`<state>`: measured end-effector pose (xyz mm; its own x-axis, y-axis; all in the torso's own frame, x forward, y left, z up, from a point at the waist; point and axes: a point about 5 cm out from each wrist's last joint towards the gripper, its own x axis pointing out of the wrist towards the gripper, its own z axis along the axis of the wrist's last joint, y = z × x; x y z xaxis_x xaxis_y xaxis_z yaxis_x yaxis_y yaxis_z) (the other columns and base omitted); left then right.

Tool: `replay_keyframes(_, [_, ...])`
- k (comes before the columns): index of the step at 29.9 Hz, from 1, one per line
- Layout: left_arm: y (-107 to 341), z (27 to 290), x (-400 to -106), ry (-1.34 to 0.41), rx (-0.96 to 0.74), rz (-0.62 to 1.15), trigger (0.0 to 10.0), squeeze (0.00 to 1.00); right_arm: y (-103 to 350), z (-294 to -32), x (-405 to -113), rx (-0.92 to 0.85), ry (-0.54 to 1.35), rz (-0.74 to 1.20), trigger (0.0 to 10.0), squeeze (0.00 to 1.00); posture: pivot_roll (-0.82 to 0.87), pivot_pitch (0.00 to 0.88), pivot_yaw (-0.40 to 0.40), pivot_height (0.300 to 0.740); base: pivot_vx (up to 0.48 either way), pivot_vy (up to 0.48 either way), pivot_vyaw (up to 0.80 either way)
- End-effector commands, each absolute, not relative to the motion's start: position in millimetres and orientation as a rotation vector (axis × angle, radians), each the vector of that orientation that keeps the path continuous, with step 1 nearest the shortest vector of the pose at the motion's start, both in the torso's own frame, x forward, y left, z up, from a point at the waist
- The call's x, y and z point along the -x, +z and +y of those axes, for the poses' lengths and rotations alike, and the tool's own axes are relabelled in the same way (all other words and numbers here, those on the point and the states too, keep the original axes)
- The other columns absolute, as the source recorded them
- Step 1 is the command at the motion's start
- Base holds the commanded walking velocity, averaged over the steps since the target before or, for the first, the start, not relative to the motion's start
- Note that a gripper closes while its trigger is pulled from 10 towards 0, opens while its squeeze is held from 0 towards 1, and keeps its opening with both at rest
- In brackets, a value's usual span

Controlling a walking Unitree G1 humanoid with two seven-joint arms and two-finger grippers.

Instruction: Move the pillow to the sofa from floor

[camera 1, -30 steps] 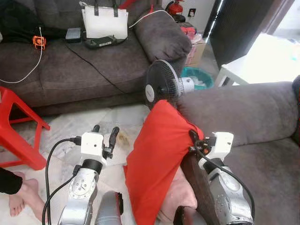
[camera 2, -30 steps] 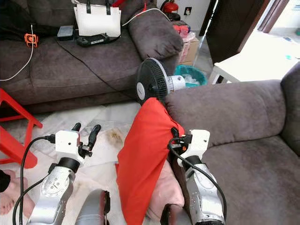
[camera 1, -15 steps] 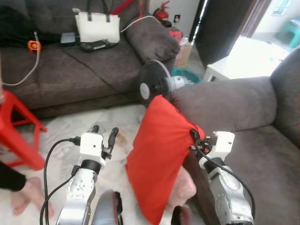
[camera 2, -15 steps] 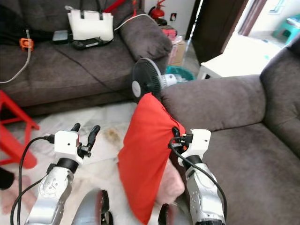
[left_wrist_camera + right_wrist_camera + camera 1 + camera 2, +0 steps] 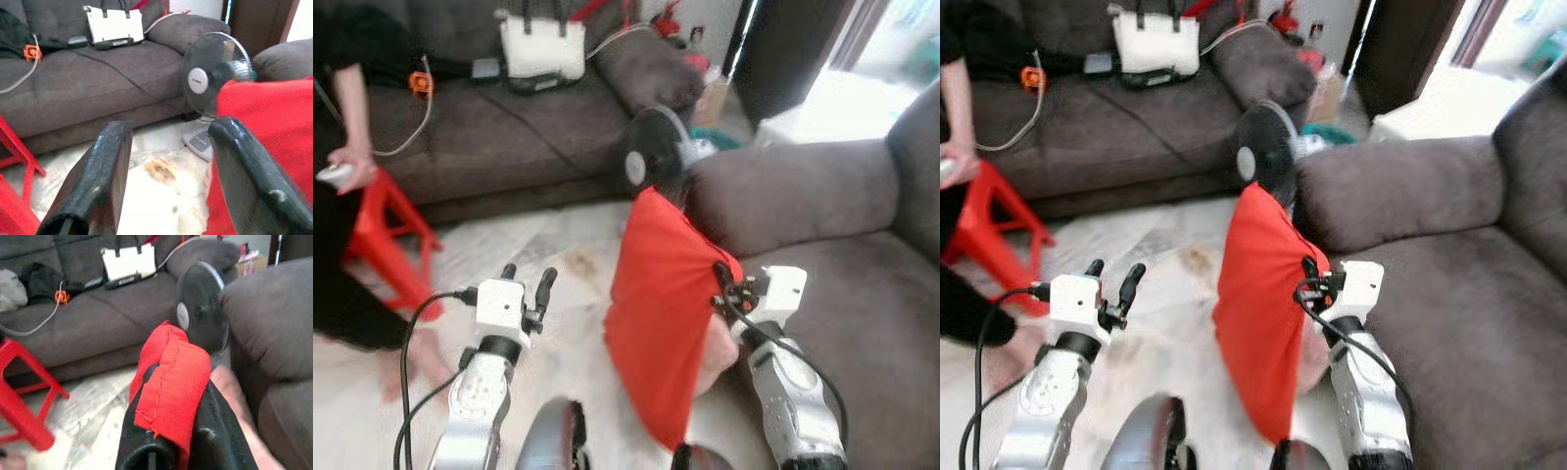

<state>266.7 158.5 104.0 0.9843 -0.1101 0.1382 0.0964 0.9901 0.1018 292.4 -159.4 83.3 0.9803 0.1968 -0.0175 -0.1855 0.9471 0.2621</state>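
Note:
The red pillow [image 5: 664,323] hangs upright off the floor beside the front of the grey sofa [image 5: 862,294] on my right. My right gripper [image 5: 719,277] is shut on the pillow's upper right edge. In the right wrist view red fabric [image 5: 172,364] is pinched between the two black fingers [image 5: 142,431]. My left gripper [image 5: 527,281] is held up to the left of the pillow, open and holding nothing; its wrist view has the pillow [image 5: 274,127] just past one finger [image 5: 244,161]. A pale pink cloth [image 5: 720,351] sits behind the pillow's lower part.
A black standing fan [image 5: 651,162] is right behind the pillow, by the sofa arm [image 5: 783,196]. A second grey sofa [image 5: 509,147] at the back holds a white bag [image 5: 543,49] and cables. A person [image 5: 337,225] and a red stool [image 5: 391,235] are at the left.
The whole view has swung and blurred, so the camera moved. More of the person has come into view at the left. My right gripper still holds the pillow; my left gripper stays open.

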Motion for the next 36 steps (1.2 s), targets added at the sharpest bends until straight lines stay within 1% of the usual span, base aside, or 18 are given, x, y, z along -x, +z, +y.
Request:
replay_keyframes(1, [106.5, 156.2, -267.0, -0.116, -0.094, -0.158, 10.0, 0.00, 113.7, -167.7, -299.1, -0.244, 0.180, -0.109, 10.0, 0.00, 0.18, 0.033, -0.118, 0.671, -0.334, 0.000, 0.00])
replay_keyframes(4, [106.5, 156.1, -267.1, -0.117, -0.093, -0.158, 10.0, 0.00, 113.6, -168.8, -299.1, -0.242, 0.175, -0.110, 10.0, 0.00, 0.18, 0.032, -0.118, 0.695, -0.331, 0.000, 0.00])
replay_keyframes(5, [106.5, 156.1, -267.1, -0.117, -0.093, -0.158, 10.0, 0.00, 113.6, -168.8, -299.1, -0.242, 0.175, -0.110, 10.0, 0.00, 0.18, 0.032, -0.118, 0.695, -0.330, 0.000, 0.00])
replay_keyframes(12, [106.7, 155.0, -267.2, -0.123, -0.096, -0.160, 10.0, 0.00, 113.3, -170.2, -299.8, -0.239, 0.166, -0.109, 10.0, 0.00, 0.18, 0.032, -0.118, 0.740, -0.329, 0.000, 0.00])
replay_keyframes(36, [106.6, 153.8, -268.3, -0.128, -0.095, -0.164, 10.0, 0.00, 112.6, -173.4, -301.8, -0.252, 0.143, -0.105, 10.0, 0.00, 0.18, 0.025, -0.117, 0.740, -0.334, 0.000, 0.00])
